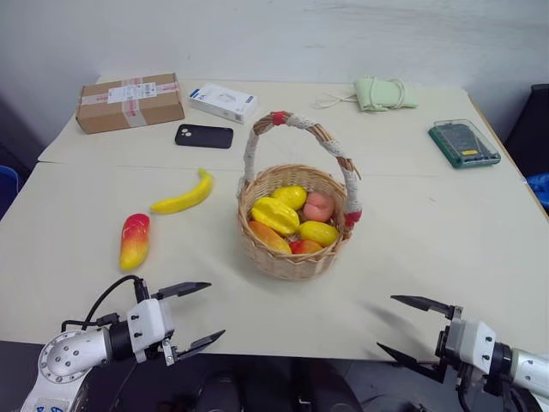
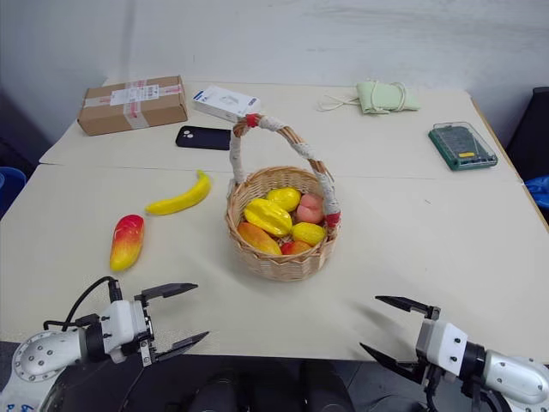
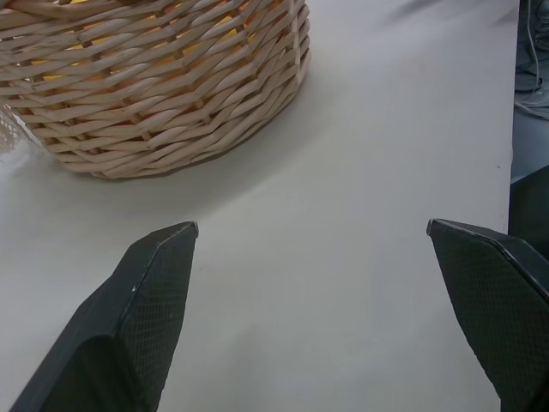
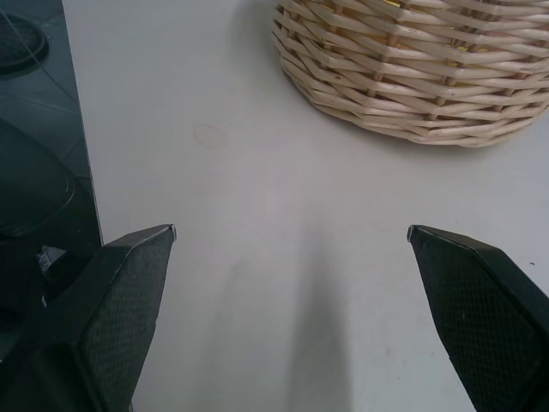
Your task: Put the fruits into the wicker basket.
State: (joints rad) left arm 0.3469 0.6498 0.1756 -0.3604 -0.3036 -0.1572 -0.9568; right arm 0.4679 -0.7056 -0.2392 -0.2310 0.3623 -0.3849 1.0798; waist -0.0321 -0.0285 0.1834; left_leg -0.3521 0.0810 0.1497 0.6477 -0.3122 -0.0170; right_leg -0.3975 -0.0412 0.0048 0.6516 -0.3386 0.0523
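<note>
Pale cream worktop (image 1: 446, 232) runs back to a plain white wall. Near its middle stands the round tan woven wicker basket (image 1: 292, 249), its tall arched handle wrapped in white cord with red bands; several yellow and reddish fruits already lie inside it (their kinds are hard to tell apart). Left of the basket, apart from it, the curved yellow plastic banana (image 1: 184, 196) lies on the worktop. Nearer the front edge and further left lies the elongated mango shading from red to yellow (image 1: 135, 240), also outside the basket.

At the front left corner the left hand (image 1: 193, 315) hovers with its two black fingers spread wide, holding nothing. At the front right the right hand (image 1: 410, 326) is likewise wide and empty. Both point inward toward the basket, whose woven wall shows beyond each hand's fingers in the wrist views.

Along the back lie a brown cardboard box (image 1: 130, 101) with labels and tape, a flat white carton (image 1: 223, 102), a black phone (image 1: 204, 136), a folded pale green cloth (image 1: 383, 93) with a cord, and a green flat case (image 1: 464, 142).
</note>
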